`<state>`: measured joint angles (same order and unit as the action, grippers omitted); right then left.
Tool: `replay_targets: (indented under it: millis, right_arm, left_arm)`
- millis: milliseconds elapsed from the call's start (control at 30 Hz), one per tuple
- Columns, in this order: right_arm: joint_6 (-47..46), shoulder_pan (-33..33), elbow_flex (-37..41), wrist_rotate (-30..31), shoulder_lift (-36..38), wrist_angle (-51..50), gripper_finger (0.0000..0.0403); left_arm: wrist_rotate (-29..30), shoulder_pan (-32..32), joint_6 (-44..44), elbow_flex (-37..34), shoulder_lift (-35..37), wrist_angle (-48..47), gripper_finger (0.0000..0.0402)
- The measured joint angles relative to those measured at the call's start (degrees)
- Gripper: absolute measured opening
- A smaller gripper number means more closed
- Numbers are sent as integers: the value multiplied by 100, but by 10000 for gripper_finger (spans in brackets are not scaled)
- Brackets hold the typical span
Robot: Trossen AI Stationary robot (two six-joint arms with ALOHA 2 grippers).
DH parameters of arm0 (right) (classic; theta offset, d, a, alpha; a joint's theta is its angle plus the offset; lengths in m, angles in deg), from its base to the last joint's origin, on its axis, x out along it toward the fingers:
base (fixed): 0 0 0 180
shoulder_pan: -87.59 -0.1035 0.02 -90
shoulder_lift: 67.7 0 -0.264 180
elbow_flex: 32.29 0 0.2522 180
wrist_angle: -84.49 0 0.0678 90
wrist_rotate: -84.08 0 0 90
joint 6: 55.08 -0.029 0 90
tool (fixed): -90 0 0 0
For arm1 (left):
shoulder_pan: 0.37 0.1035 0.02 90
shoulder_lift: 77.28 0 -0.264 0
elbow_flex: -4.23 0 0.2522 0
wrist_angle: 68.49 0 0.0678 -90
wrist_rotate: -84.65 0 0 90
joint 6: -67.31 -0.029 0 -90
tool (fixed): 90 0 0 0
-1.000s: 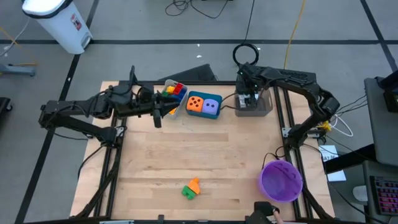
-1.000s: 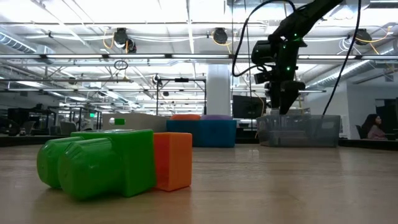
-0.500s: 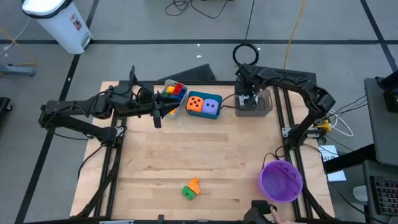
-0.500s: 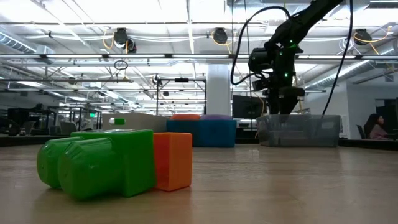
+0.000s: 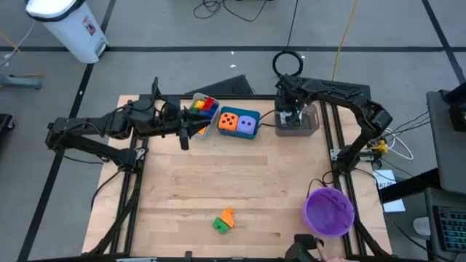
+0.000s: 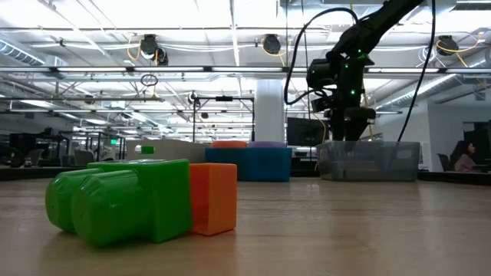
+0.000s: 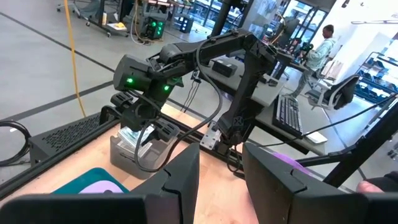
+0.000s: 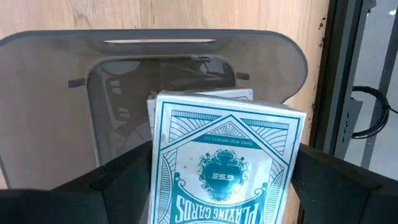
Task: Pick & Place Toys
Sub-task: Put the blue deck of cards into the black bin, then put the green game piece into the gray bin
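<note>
While over the grey tray (image 5: 309, 124), right hand (image 8: 227, 186) clenched around a card pack (image 8: 228, 158).

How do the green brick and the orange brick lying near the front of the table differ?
In the low view the green brick looks clearly larger than the orange brick. The green brick has rounded studs on its end; the orange brick shows only flat faces. From above, the orange brick sits farther back and the green brick nearer the front edge. Both rest on the table, touching each other, far from both arms.
</note>
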<state>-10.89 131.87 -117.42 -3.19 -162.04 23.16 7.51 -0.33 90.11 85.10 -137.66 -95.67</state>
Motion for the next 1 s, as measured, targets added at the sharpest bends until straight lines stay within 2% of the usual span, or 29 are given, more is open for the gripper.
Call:
replay_targets:
  millis: [433,533,633,800,1000]
  right_arm:
    - [-51,0,0,89,40,2,353]
    - [-33,-1,0,321,199,107,353]
    - [-185,-33,0,285,510,263,353]
    - [-793,-257,0,-202,1058,452,352]
    - [-2420,-920,2,-1251,1542,889,352]
  left_arm:
    - [-103,0,138,0,0,-1,127]
    - [-103,0,125,0,0,-7,127]
    - [-103,0,15,0,0,-12,127]
    - [-102,0,-187,0,0,-11,127]
    - [-329,-93,-710,0,-24,-7,127]
